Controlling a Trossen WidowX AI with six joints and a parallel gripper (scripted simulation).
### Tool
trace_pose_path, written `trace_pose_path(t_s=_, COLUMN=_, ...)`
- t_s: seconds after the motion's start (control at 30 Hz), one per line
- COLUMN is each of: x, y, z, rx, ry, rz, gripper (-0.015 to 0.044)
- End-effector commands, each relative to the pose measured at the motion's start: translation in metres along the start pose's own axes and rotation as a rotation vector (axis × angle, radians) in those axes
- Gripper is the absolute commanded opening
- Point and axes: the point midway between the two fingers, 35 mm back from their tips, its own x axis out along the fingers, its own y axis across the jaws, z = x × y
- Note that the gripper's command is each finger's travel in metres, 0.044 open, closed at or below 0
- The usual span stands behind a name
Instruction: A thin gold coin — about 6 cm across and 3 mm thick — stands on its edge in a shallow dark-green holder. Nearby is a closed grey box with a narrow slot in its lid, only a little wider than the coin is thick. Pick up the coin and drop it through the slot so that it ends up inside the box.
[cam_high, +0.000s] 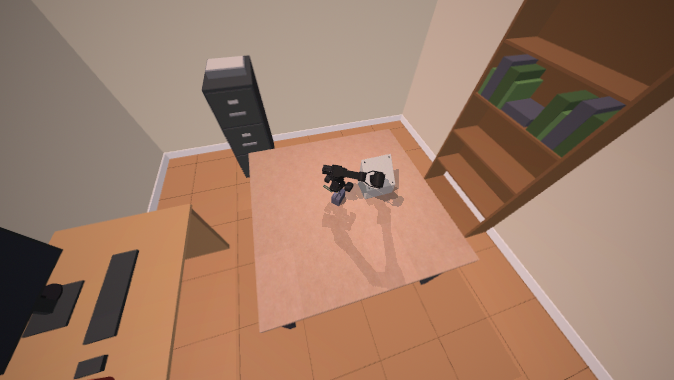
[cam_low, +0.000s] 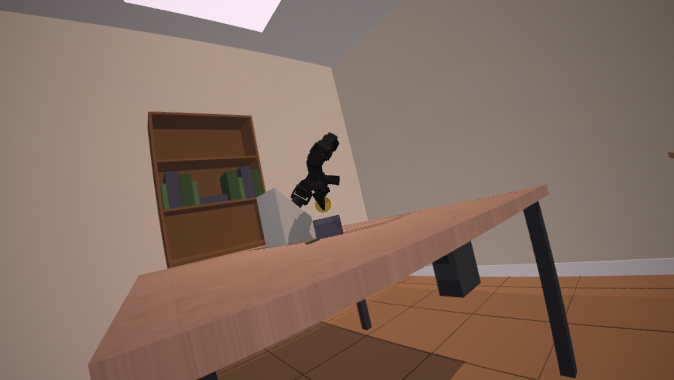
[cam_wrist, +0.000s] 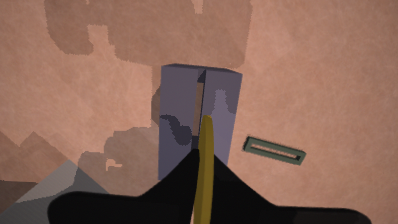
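An office: filing cabinet, bookshelf of books, desk with keyboard.

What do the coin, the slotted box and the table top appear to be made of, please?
Coin, pinched edge-on in the claw: dull yellow-gold, probably metal, though without shine. Box: flat matte grey-violet with sharp edges, possibly plastic or painted; unclear. Table top: light reddish wood, going by streaky grain lines along its edge.

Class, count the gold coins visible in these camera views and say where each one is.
1. The gold coin is held edge-on in the shut gripper, above the slot of the grey box. None shows in the green holder.
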Motion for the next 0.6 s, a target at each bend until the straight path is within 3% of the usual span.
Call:
trace_pose_path(t_s=0.0, x=-0.0002, y=-0.0010, z=0.0001, rx=-0.001, ry=0.000, rz=0.000, gripper=0.0000)
trace_pose_path(t_s=0.57, x=0.0006, y=0.0035, z=0.0008, rx=0.003, ry=0.002, rz=0.000, gripper=0.0000)
